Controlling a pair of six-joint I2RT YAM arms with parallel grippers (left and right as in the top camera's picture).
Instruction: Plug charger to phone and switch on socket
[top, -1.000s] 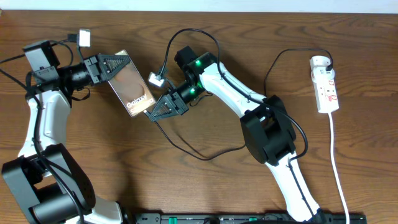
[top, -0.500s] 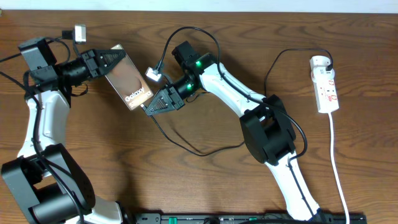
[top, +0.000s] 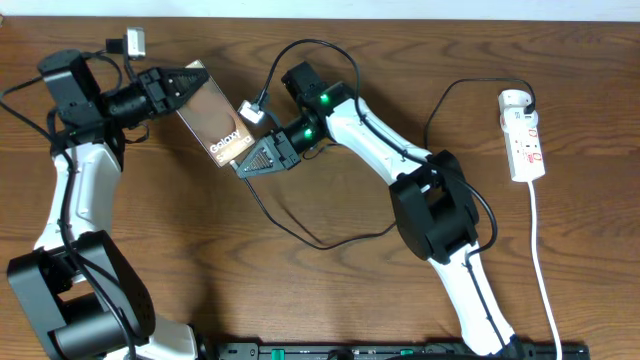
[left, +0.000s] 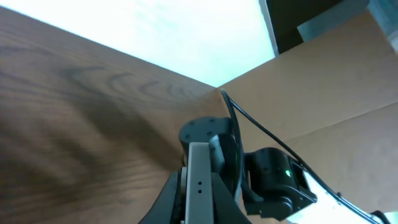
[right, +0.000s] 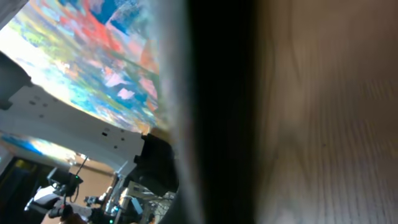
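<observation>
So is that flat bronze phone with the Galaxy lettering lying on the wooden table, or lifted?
Lifted, apparently: the left gripper is shut on one end of the bronze phone, which sits tilted.

Overhead cam top-down, L wrist cam close, both see phone (top: 215, 118)

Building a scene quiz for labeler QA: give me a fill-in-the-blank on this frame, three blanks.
The left gripper is shut on the ___. The right gripper, beside it, pinches the ___ charger cable. The socket lies untouched on the ___ side of the table.
Missing: phone; black; right.
</observation>
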